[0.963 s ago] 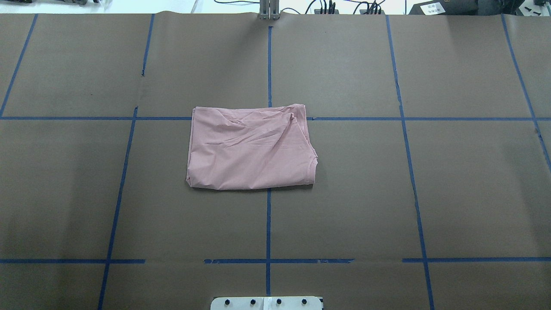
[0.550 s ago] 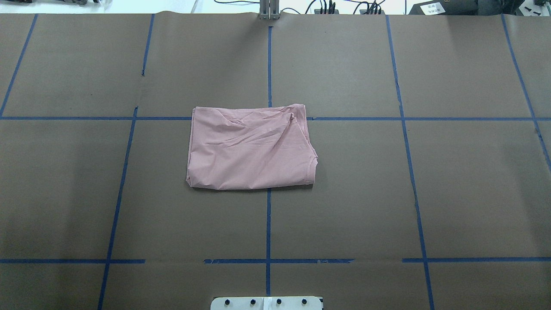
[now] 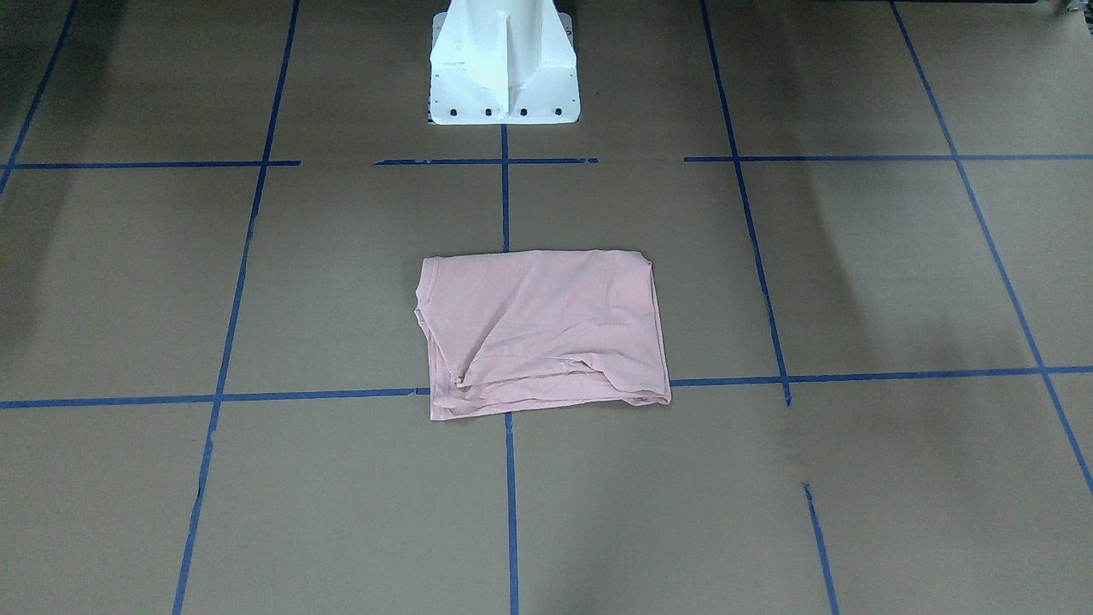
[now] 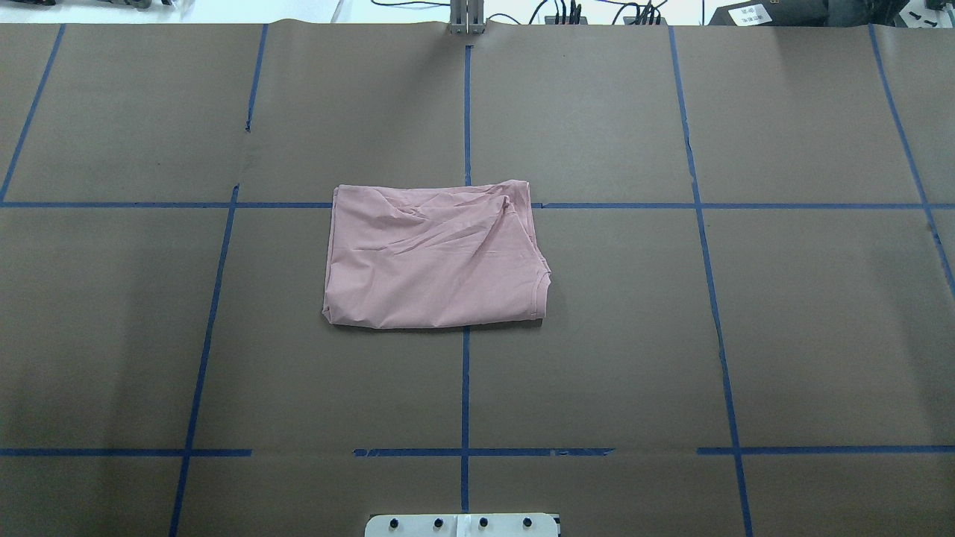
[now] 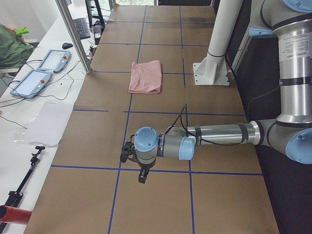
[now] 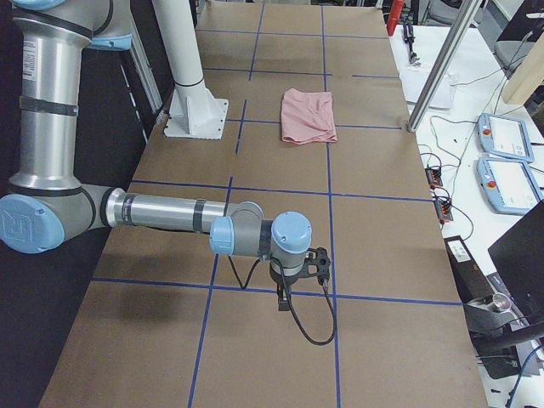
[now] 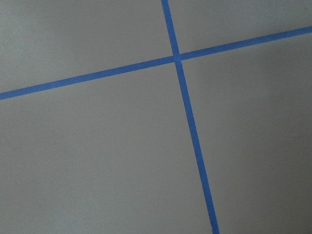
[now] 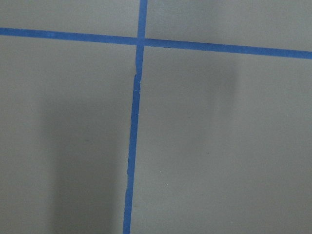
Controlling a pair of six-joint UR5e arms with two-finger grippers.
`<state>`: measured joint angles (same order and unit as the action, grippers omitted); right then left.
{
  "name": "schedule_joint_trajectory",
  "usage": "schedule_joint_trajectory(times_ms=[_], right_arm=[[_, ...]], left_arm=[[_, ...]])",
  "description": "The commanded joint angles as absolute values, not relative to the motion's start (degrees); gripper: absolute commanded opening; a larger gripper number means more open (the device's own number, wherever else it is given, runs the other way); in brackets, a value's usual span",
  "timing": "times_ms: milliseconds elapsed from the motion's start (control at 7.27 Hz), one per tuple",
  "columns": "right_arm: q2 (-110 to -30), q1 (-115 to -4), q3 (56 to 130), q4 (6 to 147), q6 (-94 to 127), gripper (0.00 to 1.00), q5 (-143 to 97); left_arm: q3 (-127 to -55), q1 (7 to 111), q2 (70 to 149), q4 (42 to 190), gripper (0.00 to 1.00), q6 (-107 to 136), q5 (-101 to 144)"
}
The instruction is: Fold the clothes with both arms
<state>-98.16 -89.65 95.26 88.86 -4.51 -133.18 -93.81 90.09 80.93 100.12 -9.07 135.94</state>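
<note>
We see the pink T-shirt [image 4: 436,257] folded into a creased rectangle mid-table [image 4: 671,335], lying over a blue tape [image 4: 465,388] crossing; our left gripper [image 5: 141,176] and right gripper [image 6: 282,303] hang over opposite ends, well apart from it; whether their fingers are parted we cannot tell.

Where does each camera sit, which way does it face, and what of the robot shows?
Front-facing: across the table, facing the robot; T-shirt, white pedestal, no arms.
Overhead: above the robot's pedestal, looking forward and down; T-shirt, pedestal's foot, no arms.
Exterior left: robot's left table end; left arm, left gripper near.
Exterior right: opposite end; right arm, right gripper near.
Left wrist: down on blue tape cross; no fingers.
Right wrist: likewise.
Shared: all fixed views show the T-shirt.
</note>
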Motion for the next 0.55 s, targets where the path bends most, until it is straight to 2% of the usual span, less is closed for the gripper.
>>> schedule_joint_trajectory(times_ms=[0, 413], right_arm=[[-98.3, -89.6, 95.2, 88.9, -4.6, 1.0, -133.2], [-98.7, -89.6, 95.4, 88.9, -4.6, 1.0, -133.2]], left_arm=[[-93.8, 90.1, 80.9, 100.0, 1.0, -9.1, 135.9], [-93.9, 90.1, 80.9, 100.0, 1.0, -9.1, 135.8]])
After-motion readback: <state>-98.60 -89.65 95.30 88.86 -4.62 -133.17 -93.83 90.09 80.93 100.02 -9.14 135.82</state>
